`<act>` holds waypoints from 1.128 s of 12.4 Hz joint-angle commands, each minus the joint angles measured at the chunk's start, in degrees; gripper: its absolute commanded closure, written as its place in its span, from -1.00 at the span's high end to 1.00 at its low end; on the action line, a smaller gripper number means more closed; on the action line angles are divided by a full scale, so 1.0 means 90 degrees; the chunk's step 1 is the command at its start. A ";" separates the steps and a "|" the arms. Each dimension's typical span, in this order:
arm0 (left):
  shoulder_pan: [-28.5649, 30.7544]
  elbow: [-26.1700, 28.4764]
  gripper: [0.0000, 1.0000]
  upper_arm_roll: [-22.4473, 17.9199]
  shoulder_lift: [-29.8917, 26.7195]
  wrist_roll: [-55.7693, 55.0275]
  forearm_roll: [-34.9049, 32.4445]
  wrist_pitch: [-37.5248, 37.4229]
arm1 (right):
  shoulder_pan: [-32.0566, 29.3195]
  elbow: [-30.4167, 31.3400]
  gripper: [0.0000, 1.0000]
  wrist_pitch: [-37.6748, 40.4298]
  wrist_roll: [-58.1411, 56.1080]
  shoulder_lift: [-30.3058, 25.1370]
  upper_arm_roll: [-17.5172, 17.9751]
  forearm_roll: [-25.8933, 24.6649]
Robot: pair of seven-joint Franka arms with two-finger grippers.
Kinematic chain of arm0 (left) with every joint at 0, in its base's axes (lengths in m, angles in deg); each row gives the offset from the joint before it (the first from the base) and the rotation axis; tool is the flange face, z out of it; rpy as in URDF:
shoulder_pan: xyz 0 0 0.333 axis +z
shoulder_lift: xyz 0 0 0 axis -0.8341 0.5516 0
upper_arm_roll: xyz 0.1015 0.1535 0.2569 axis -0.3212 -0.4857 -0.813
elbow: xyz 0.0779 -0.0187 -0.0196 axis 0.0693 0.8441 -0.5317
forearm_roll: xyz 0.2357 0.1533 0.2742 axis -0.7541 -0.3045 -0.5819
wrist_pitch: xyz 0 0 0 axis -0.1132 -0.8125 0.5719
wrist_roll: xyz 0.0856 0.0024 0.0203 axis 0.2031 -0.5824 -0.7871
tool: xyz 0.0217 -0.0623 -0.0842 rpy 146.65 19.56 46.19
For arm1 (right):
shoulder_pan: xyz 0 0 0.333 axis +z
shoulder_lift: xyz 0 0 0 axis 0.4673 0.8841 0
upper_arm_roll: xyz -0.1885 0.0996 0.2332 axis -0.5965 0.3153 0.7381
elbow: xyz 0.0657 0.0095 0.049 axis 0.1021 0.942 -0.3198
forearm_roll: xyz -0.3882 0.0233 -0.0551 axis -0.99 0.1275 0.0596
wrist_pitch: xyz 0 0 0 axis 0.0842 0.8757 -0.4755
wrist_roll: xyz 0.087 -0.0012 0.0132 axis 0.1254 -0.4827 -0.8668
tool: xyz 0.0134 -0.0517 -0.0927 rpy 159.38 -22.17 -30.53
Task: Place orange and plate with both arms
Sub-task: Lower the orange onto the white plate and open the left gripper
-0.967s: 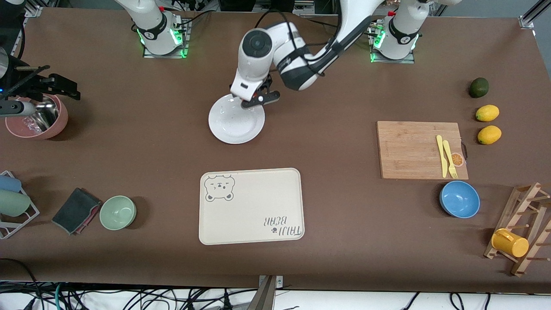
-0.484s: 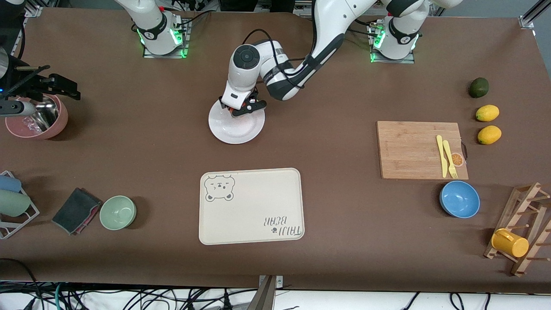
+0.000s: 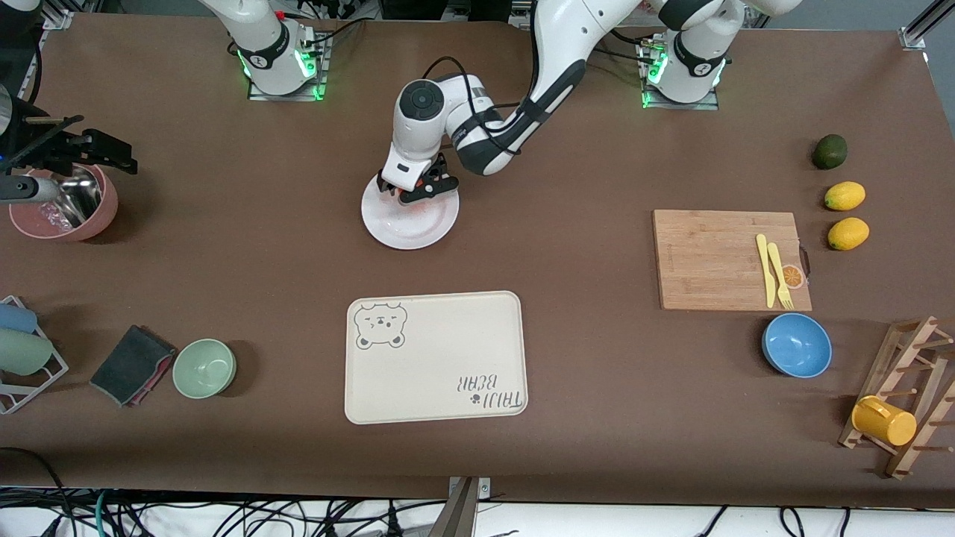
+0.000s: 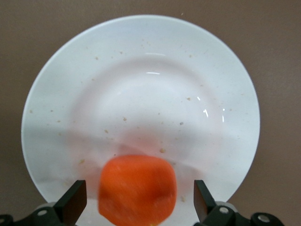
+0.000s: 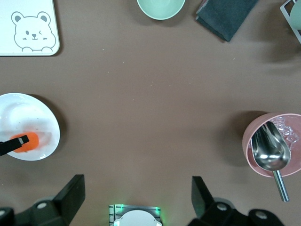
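Left tool, front view: the left tool [image 3: 416,190] is seen low over the plate [image 3: 409,216], at the part of its rim nearest the robots' bases; it is reached there by the left arm from its base at the left arm's end of the desk [image 3: 582,373].
Orange, front view: only a sliver of orange-red [image 3: 409,200] is seen under the tool, on the plate.
Plate, front view: it is set on the desk, farther from the front camera than the bear-printed tray [image 3: 436,357].
Right tool, front view: the right tool [image 3: 112,153] is seen up over the right arm's end of the desk, beside the pink bowl [image 3: 63,205] with its metal scoop; this arm waits.
Left tool, left wrist view: the fingers [image 4: 70,203] are spread, with a gap on each side of the orange [image 4: 137,189]; nothing is pinched.
Orange, left wrist view: it lies on the plate [image 4: 141,94] between the spread fingers, near the rim; whether it fully rests on the plate cannot be told.
Right tool, right wrist view: the fingers [image 5: 70,193] are spread wide with nothing between them.
Surroundings, right wrist view: the plate [image 5: 29,126] with the orange [image 5: 21,142], the pink bowl [image 5: 273,143], the green bowl [image 5: 161,7] and the dark cloth [image 5: 225,14] are seen on the desk.
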 commanded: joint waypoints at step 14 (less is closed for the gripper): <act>0.1517 -0.0321 1.00 0.0075 -0.1794 0.0846 0.0170 -0.2736 | -0.0168 -0.0154 1.00 0.0043 0.0090 0.0164 -0.0118 0.0095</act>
